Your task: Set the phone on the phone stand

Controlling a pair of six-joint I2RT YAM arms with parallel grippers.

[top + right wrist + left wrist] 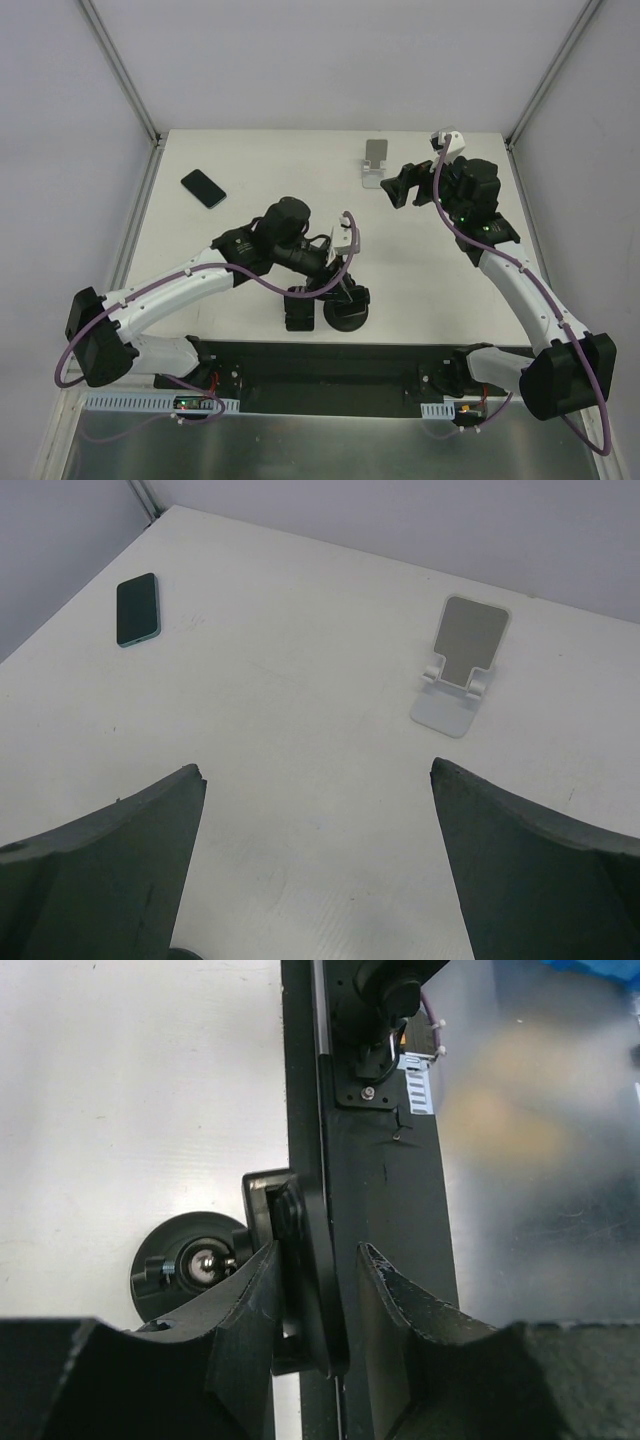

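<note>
Phone [203, 188] flat at far left of tabletop [270, 160], long axis diagonal, well apart from both arms' tips. On left arm's side, so left judged the nearer reach. Left gripper [318, 1248] at near centre, fingers half-closed astride upright plate of black holder [165, 1265]; cannot tell whether pinching it. Right gripper [318, 770] spread wide, empty, near white phone stand [455, 670]; phone far off to its left.

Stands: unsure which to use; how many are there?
2. White stand at the far side; black stand at the near edge, its plate between the jaws of the left gripper.
</note>
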